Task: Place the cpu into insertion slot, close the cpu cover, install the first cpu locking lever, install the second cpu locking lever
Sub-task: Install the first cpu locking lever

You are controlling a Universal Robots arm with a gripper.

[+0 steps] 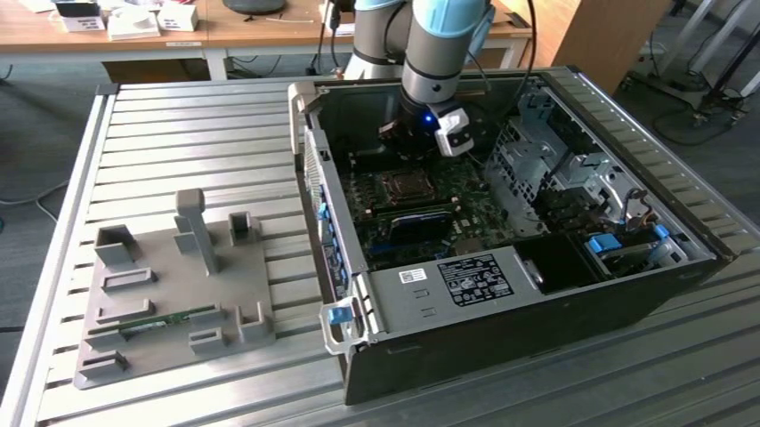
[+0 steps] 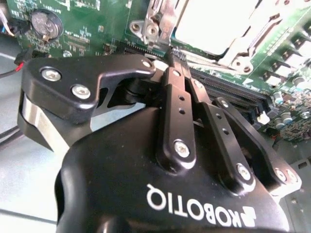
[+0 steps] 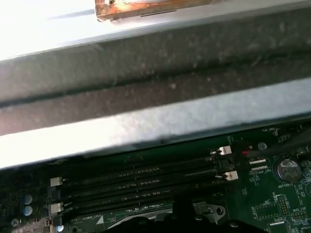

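Cpu (image 2: 218,22): pale flat square in silvery cover (image 2: 160,19) | gripper (image 2: 171,54): black fingers pressed together, holding nothing | green board (image 2: 97,24)

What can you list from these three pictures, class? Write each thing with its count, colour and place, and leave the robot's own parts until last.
computer case: one, black, lying open on the slatted table.
green board: one, green, on the floor of the case.
cpu: one, pale silvery, in the socket on the board.
cpu cover: one, silvery frame, around the cpu.
coin battery: one, silver, on the board.
memory slots: several, black, in parallel rows.
fixture tray: one, grey, on the table at the exterior view's left.
slatted table: one, pale grey.
desk: one, wooden, behind.
arm: one, grey and blue, over the case.
claw: one, black, above the board beside the socket.
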